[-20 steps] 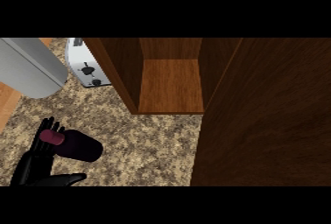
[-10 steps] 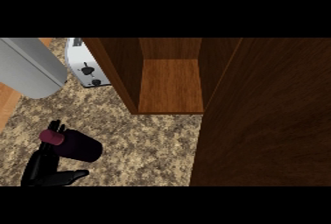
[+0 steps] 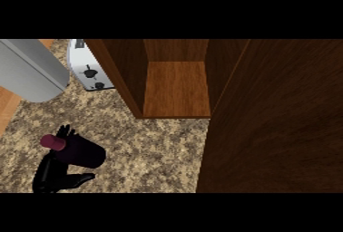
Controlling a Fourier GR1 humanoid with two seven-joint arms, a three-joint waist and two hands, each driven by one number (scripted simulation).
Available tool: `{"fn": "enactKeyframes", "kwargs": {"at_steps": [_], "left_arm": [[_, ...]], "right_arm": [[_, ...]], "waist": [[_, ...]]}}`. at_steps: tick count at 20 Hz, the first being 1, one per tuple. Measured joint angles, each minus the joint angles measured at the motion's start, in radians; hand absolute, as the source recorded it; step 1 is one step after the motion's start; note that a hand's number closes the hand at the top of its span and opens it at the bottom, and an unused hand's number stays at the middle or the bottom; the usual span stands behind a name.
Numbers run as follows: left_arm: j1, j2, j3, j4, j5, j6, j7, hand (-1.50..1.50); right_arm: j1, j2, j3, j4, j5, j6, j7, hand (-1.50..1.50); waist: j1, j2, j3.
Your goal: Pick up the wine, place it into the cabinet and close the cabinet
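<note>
Head view shows the left hand (image 3: 55, 174) low on the left side, above the speckled counter (image 3: 154, 145). Its open fingers (image 3: 65, 132) are behind the wine (image 3: 79, 150), a dark bottle with a dark red top. The bottle stands upright, its top only seeming to lean to the upper left. The thumb sticks out to the right under the bottle. The cabinet (image 3: 175, 88) stands open, up and to the right of the wine and well apart from it. Its brown door (image 3: 278, 122) fills the right side. A toaster (image 3: 88, 72) sits just left of the cabinet, beside a big grey thing (image 3: 30, 68).
</note>
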Motion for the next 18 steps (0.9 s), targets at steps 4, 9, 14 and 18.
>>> {"fn": "enactKeyframes", "kwargs": {"at_steps": [4,9,14,18], "left_arm": [[-0.023,0.011,-0.006,0.057,-0.014,-0.019,-0.048,-1.50],[-0.089,0.030,0.007,0.177,-0.026,-0.028,-0.110,1.50],[-0.133,0.017,0.002,0.238,-0.015,-0.070,-0.141,1.50],[-0.151,0.030,-0.037,0.260,-0.078,-0.059,-0.216,1.50]], "right_arm": [[0.009,-0.005,-0.003,-0.002,0.004,-0.006,0.003,-1.50],[0.014,-0.008,-0.012,-0.001,0.003,-0.006,-0.001,-1.50],[0.018,-0.007,-0.028,0.003,-0.003,-0.005,-0.006,-1.50],[0.021,-0.003,-0.017,0.003,-0.001,-0.009,-0.010,-1.50]], "waist": [[0.001,0.000,0.000],[0.000,0.001,0.000],[0.000,0.001,0.000],[-0.002,0.001,0.000]]}}
